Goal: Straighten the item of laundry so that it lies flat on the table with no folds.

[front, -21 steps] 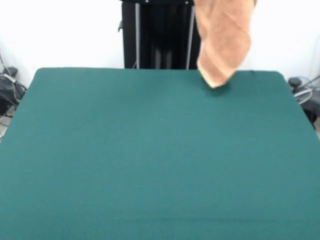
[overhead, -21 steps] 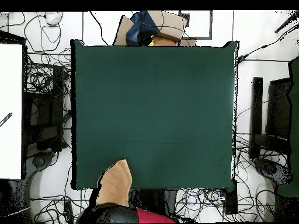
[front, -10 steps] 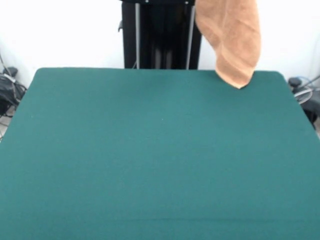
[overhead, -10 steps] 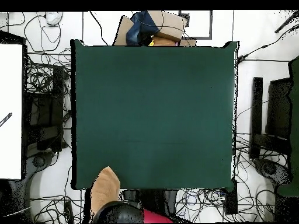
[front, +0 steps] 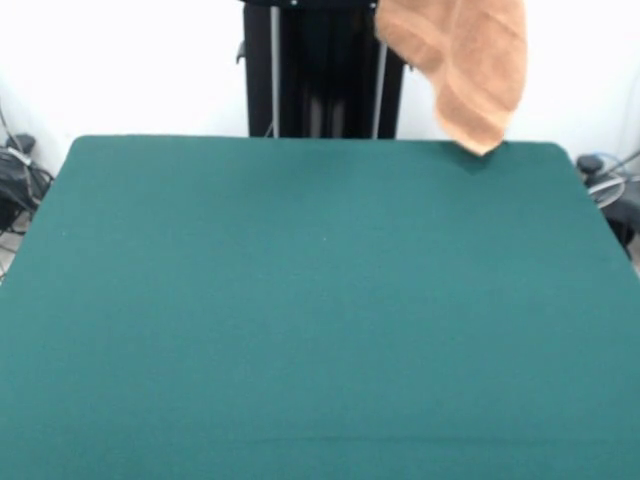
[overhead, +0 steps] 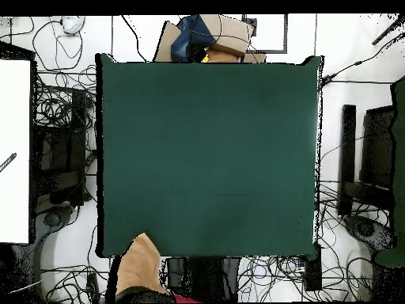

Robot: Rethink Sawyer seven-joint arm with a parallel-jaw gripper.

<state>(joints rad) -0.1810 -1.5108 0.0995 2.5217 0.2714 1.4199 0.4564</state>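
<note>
Towelling of a light orange-tan colour, the small terry towel [front: 463, 62], is being held up in the air, hanging down from the top edge of the front view in a bunched, folded drape. Its lowest corner is being dangled just above the far right corner of the large rectangular table [front: 300, 320] with the dark green felt-like top; whether that corner is touching the felt cannot be told. A faint shadow is being cast on the green surface just beneath the tip.

In the overhead view the towel [overhead: 141, 265] is being shown at the bottom left corner of the table [overhead: 206, 150], lying mostly beyond the table's edge and over the cable-strewn floor [overhead: 59, 103] beside it. A dark rounded part of the arm, with a sliver of red beside it, is being glimpsed directly below the cloth.

The gripper's fingers are clamped on the towel.
</note>
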